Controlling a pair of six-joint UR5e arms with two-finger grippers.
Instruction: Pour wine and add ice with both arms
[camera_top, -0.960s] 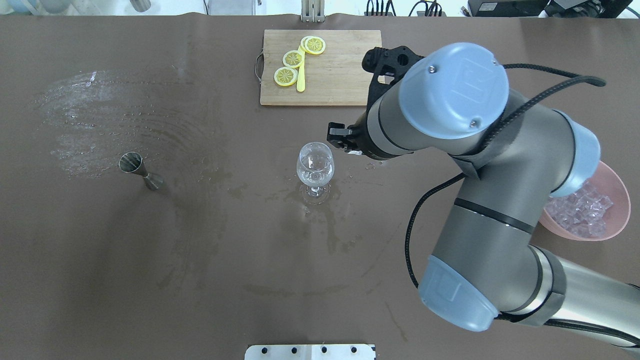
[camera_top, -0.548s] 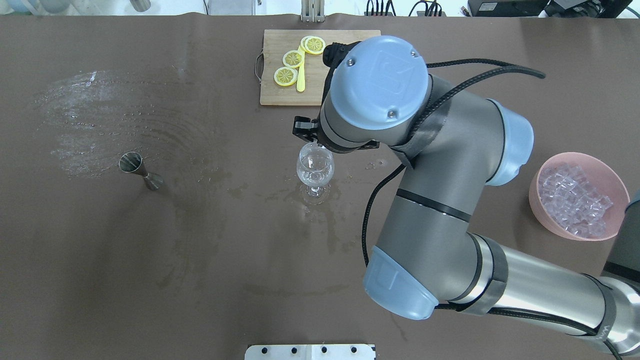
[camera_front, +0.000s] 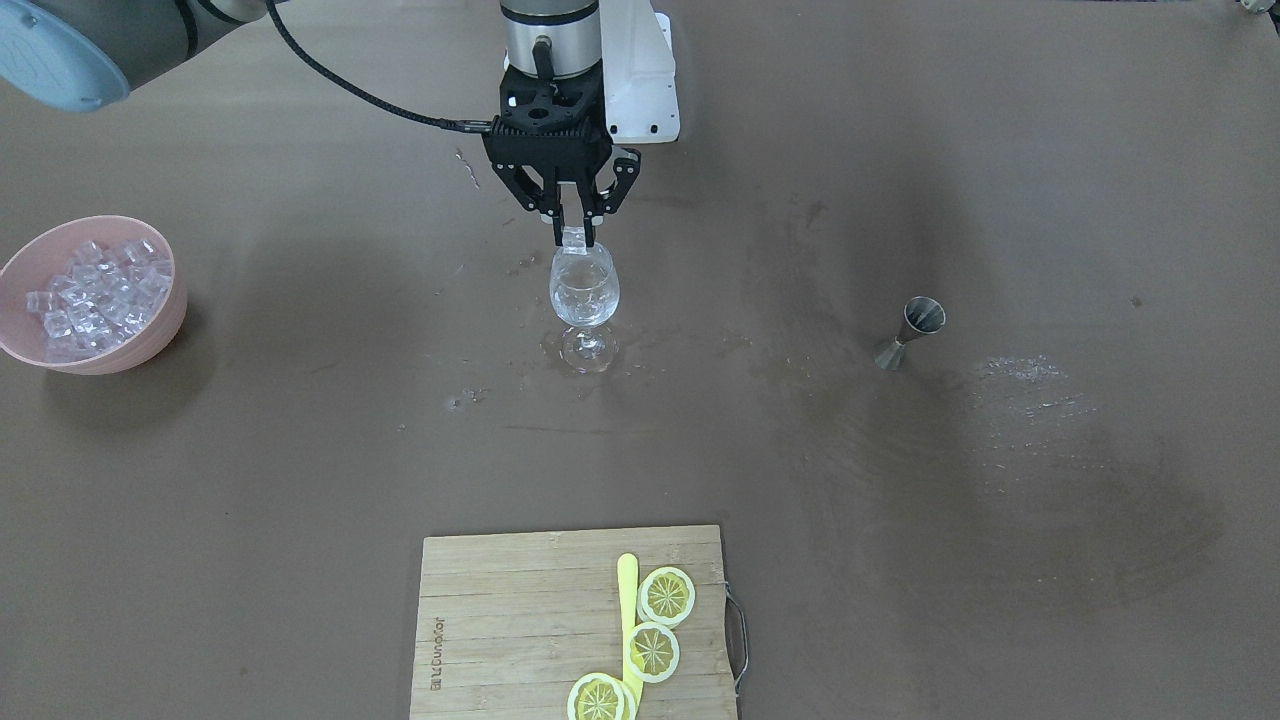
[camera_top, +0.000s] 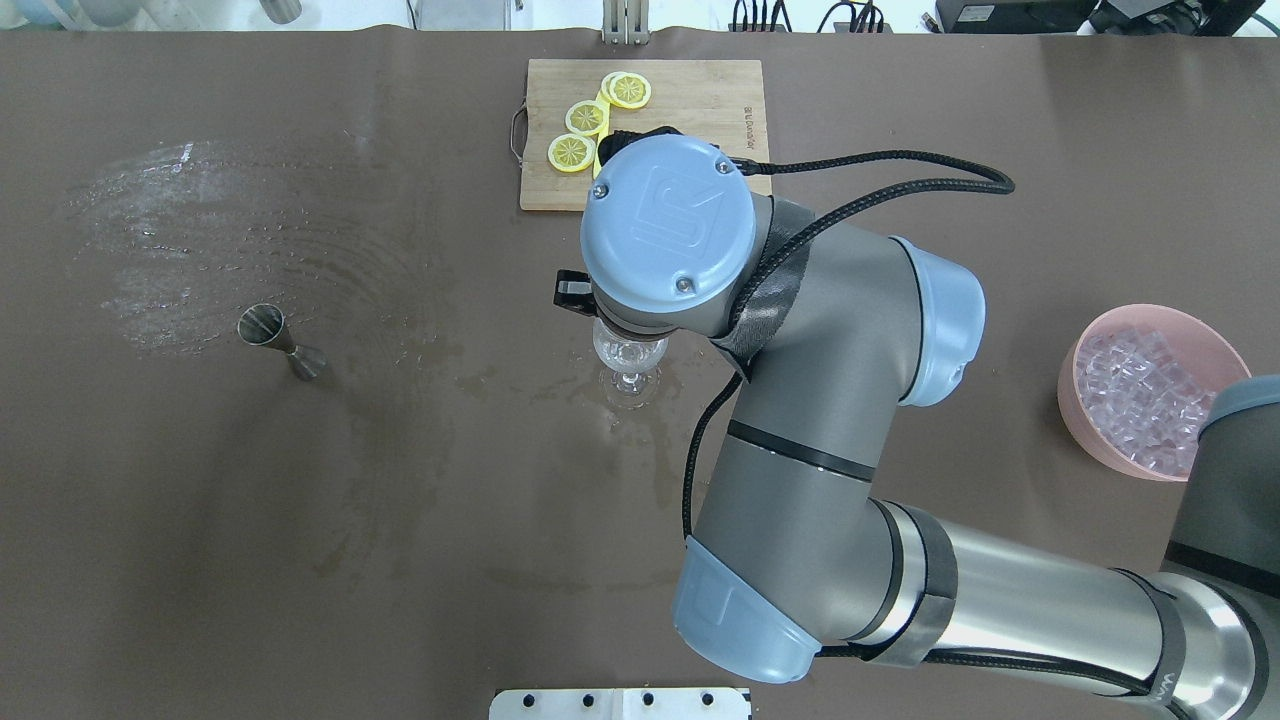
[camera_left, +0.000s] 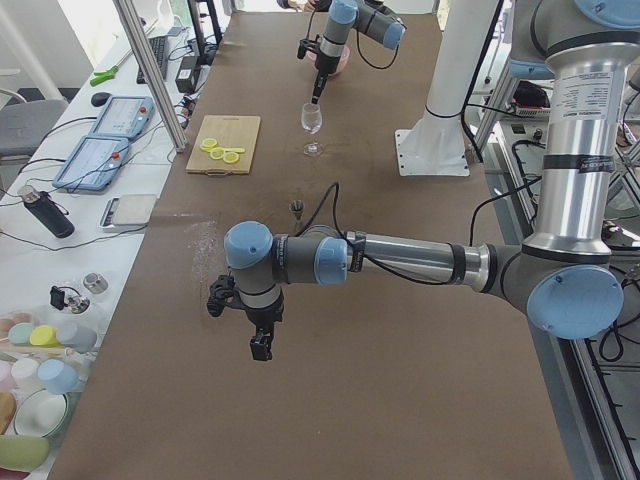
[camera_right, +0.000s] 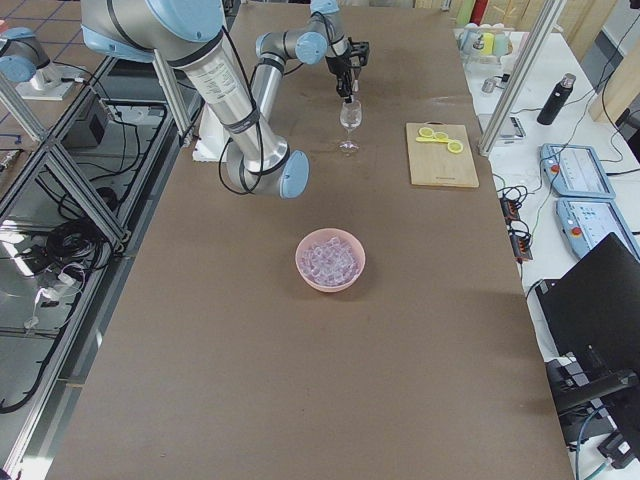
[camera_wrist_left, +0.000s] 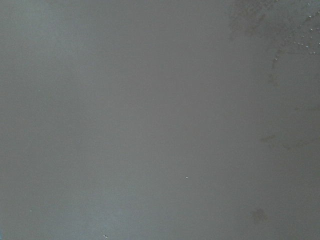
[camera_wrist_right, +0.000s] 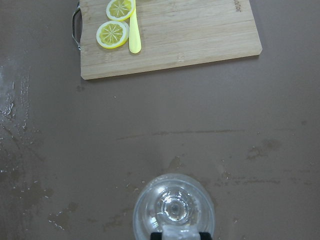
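Ice cube now poised over the wine glass.

One ice cube (camera_front: 574, 236) is pinched in your right gripper (camera_front: 574, 243), directly above the mouth of the stemmed wine glass (camera_front: 584, 290). A second ago the gripper was off to the bowl side of the glass, so the carry looks done and only the drop remains. In the front-facing view the rest of the ice (camera_front: 92, 288) lies in the pink bowl (camera_front: 172, 318) at nine o'clock from the glass, with the jigger (camera_front: 912, 328) at three and the cutting board (camera_front: 520, 620) at six. Your left gripper (camera_left: 259, 346) hangs over bare table well apart from all this; I cannot tell whether its fingers are apart.
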